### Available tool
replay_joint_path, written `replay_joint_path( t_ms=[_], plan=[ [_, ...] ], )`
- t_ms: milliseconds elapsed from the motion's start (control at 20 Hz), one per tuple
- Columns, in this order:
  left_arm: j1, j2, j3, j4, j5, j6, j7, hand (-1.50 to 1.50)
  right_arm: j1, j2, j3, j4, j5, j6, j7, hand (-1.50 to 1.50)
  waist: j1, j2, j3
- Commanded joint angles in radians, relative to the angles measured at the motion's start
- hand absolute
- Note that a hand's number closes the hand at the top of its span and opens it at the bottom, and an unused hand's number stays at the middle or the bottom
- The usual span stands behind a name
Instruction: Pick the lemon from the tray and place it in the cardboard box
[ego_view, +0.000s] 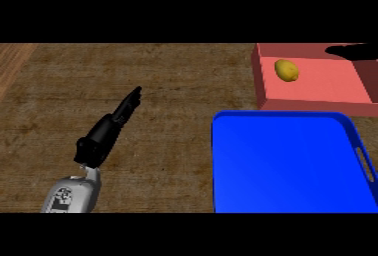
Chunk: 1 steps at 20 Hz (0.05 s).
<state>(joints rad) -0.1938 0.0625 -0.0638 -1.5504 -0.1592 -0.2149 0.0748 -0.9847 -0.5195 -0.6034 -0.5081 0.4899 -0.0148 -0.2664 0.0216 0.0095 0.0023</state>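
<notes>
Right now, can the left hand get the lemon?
Probably not easily: the left hand is far off to the side, and the box wall stands between it and the lemon.

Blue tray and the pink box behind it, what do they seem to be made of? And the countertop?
Blue tray: likely plastic, smooth and glossy; a pale sheen runs across its floor, and its rim has a moulded handle slot. Pink box: probably cardboard, matte; flat walls without shine. Countertop: unclear, perhaps rough wood or stone; brown, mottled, dull.
</notes>
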Motion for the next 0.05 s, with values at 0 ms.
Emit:
replay_joint_path(
  t_ms=[0],
  plan=[
    [0.018,0.025,0.02,0.027,-0.004,-0.006,-0.053,0.0,0.039,-0.057,-0.121,0.032,-0.129,0.048,-0.074,-1.5,-0.01,-0.001,-0.001]
  ],
)
